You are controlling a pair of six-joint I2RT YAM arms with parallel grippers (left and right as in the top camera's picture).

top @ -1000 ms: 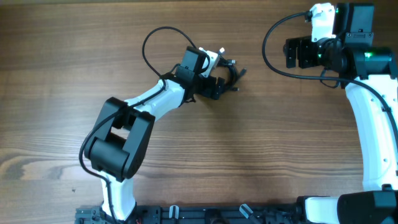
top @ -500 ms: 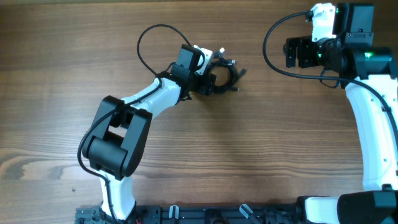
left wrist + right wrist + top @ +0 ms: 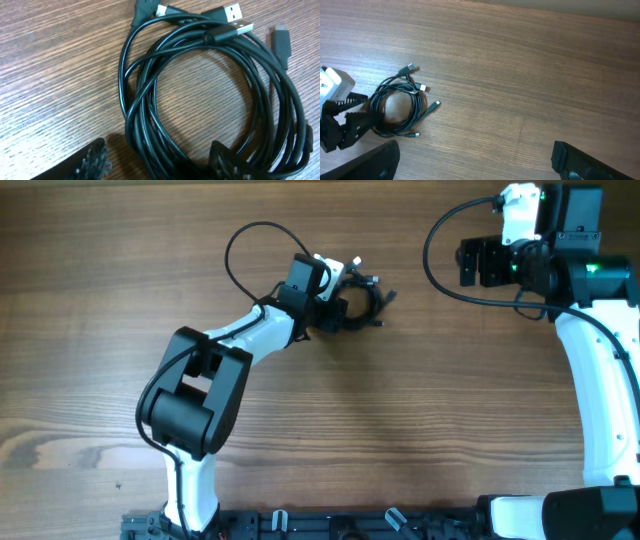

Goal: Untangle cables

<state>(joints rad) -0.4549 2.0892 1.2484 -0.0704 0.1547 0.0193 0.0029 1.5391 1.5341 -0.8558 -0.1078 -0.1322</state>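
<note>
Clearly, the cables (image 3: pixel 134 112) lay coiled in one ring on the table (image 3: pixel 400 430), around the middle of its far part. The left gripper (image 3: pixel 160 162) stood over the ring's left side, jaws apart with several strands between them, not clenched. The right gripper (image 3: pixel 480 265) hung well apart at the far right, spread wide, holding nothing.

Soft even light, faint sheen on the cables (image 3: pixel 137 120), lower edge blurred.
</note>
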